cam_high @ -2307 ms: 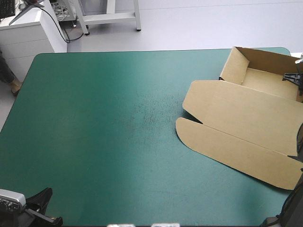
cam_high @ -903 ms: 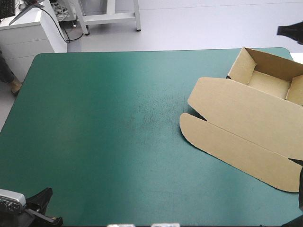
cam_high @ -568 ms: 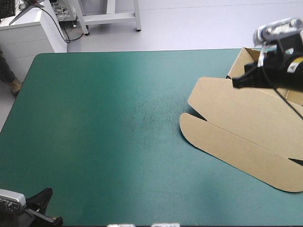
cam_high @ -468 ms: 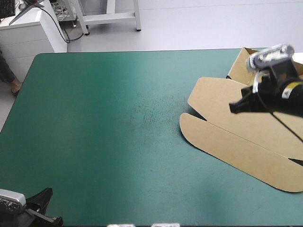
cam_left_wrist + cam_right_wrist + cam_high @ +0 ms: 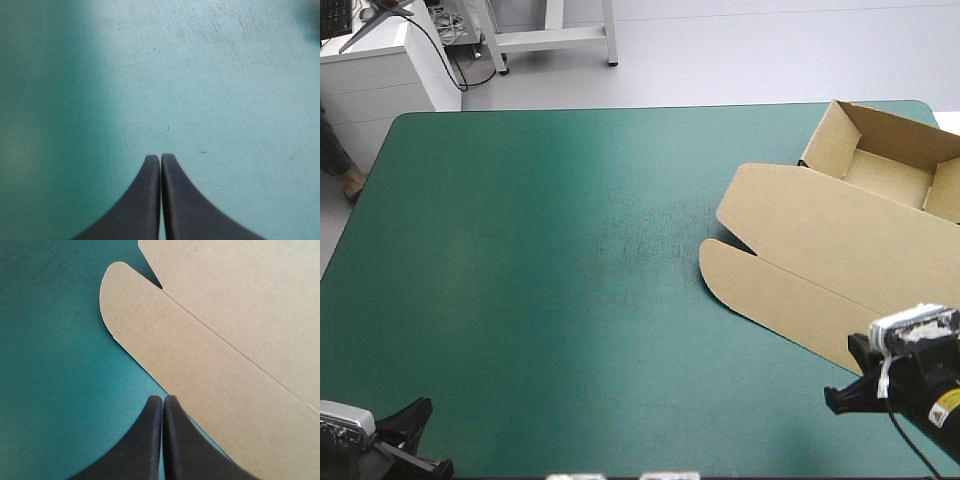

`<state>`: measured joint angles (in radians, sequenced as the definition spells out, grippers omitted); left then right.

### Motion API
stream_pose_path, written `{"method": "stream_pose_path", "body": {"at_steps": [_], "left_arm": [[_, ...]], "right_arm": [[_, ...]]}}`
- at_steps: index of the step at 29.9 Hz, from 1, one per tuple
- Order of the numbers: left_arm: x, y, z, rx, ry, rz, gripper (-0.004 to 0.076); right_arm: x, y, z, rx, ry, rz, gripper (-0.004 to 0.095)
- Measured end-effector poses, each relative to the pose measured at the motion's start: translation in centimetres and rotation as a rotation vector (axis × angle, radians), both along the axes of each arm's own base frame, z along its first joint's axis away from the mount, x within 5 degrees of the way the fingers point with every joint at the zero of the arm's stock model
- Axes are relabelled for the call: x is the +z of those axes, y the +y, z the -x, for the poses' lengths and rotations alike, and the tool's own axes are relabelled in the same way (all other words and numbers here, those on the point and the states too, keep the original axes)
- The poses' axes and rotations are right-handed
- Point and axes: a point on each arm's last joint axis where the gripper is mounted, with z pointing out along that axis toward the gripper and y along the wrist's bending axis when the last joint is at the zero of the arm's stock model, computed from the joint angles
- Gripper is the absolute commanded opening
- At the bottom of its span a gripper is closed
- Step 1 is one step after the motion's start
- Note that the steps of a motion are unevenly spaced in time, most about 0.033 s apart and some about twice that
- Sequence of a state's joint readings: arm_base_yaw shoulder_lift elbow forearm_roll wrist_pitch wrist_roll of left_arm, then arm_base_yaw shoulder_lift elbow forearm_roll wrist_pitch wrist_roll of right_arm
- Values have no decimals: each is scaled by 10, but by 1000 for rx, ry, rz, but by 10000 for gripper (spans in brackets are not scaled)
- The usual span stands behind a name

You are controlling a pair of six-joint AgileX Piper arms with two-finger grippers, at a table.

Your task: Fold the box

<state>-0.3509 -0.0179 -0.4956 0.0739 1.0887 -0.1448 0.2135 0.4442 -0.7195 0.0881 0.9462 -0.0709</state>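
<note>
- The box (image 5: 830, 255) is judged light, stiff, lid flat.
- Its near flap (image 5: 160, 340) edge is best gripped.
- The left gripper (image 5: 160, 157) and right gripper (image 5: 162, 399) are seen closed, empty.

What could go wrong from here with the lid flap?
1. The right jaws stand shut well above the edge of the brown cardboard box's rounded lid flap; they could shove the sheet rather than lift it.
2. The box's tray sits by the teal-green table cover's far right corner; a shove might slide it off.
</note>
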Motion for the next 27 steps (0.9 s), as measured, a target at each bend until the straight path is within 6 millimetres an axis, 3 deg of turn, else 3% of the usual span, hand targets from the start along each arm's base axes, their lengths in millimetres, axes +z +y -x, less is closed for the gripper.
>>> {"method": "stream_pose_path", "body": {"at_steps": [5, 11, 27], "left_arm": [[0, -2, 1, -13, 6, 18, -8], [0, -2, 1, -18, 10, 25, -8], [0, -3, 1, -21, 12, 30, -8]], "right_arm": [[-34, -5, 23, -7, -63, -16, -13], [-54, -8, 34, -8, -103, -26, -13], [-57, -8, 35, -9, -116, -29, -13]]}}
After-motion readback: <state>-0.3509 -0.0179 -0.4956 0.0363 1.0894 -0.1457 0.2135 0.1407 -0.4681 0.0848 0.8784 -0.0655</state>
